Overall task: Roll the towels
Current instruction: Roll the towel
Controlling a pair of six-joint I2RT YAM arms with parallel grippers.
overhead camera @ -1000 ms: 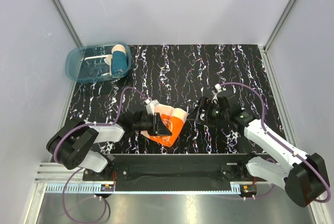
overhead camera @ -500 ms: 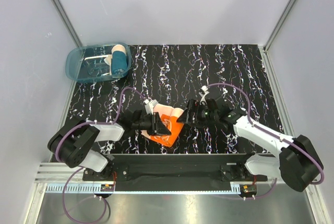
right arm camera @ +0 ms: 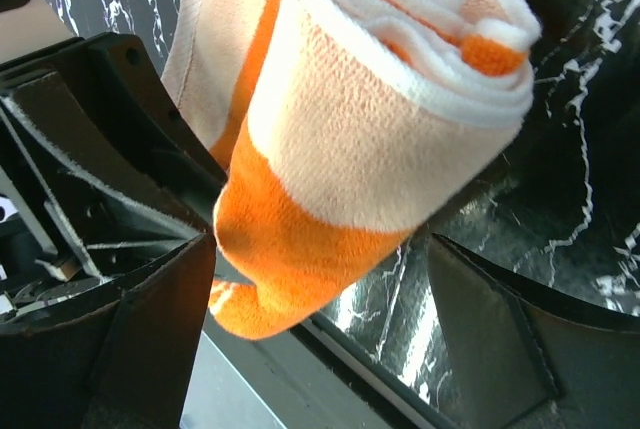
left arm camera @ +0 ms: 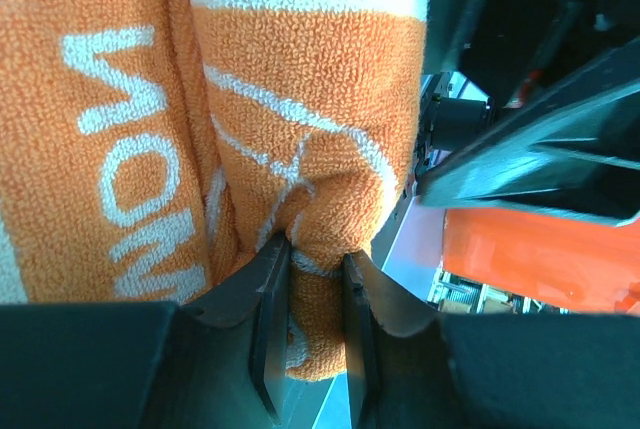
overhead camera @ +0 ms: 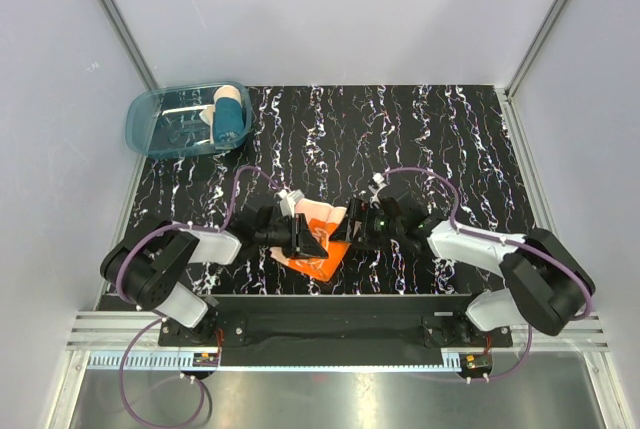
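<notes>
My left hand (left arm camera: 305, 319) pinches the orange towel (left arm camera: 300, 109), well apart from the tub (overhead camera: 160, 132), likely to stop its roll unwinding. My right hand (right arm camera: 320, 279), spread, straddles it. The blue towel (overhead camera: 231, 123) sits in the tub.

Noted at upper left of the top view: translucent blue plastic tub (overhead camera: 150, 131), rounded corners, set on the far left corner of the black tabletop (overhead camera: 450, 139) and close against the left wall. Tabletop streaked all over with white marbling, seen again glossy at the right of the right wrist view (right arm camera: 560, 149). Logged around it pale grey wall panels (overhead camera: 330, 9), slanted aluminium struts (overhead camera: 115, 19) at both upper corners, and a pale tick-marked strip (overhead camera: 330, 360) along the bottom edge.
</notes>
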